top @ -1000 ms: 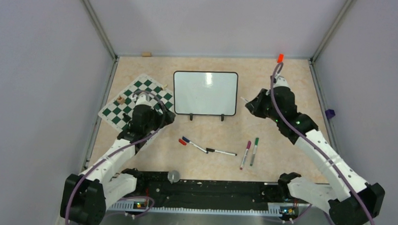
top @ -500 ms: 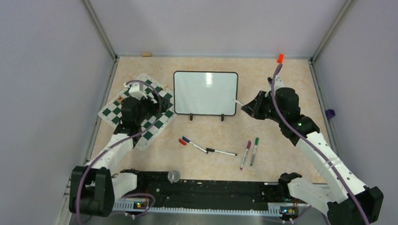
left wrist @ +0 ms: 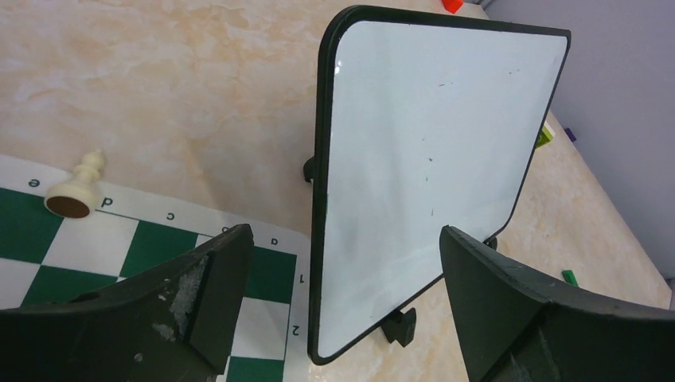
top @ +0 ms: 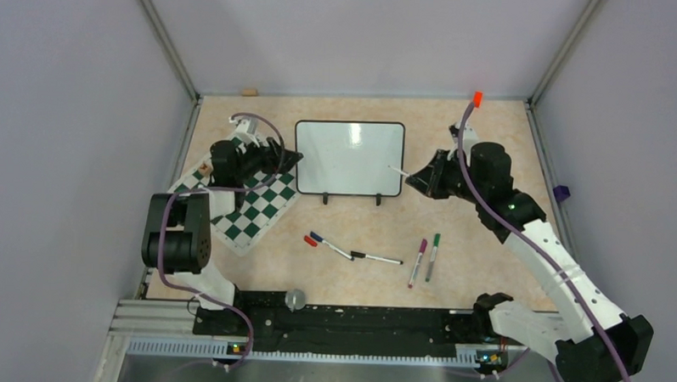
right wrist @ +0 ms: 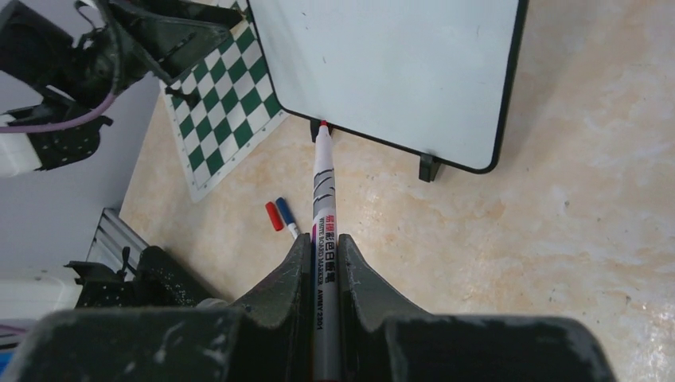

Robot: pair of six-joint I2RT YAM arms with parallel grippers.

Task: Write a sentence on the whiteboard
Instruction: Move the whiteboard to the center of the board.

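Observation:
The whiteboard [top: 349, 157] stands on its two black feet at the back middle. Its face is blank; no red sentence shows on it, only faint specks in the left wrist view [left wrist: 430, 159]. My left gripper [top: 290, 159] is open, its jaws on either side of the board's left edge [left wrist: 344, 239] without closing on it. My right gripper [top: 419, 181] is shut on a white marker [right wrist: 323, 183] with a red tip. The tip points at the board's lower rim, by its left foot in the right wrist view [right wrist: 390, 72].
The green-and-white chess mat [top: 251, 201] lies left of the board, with a pale chess piece [left wrist: 76, 191] on it. Several markers lie in front: blue and red [top: 325, 244], black [top: 377, 259], purple [top: 418, 262], green [top: 432, 256]. A red object [top: 477, 99] lies at the back right.
My left arm has swung up from the chess mat to the board's left edge. My right gripper has moved left with the marker toward the board's right edge.

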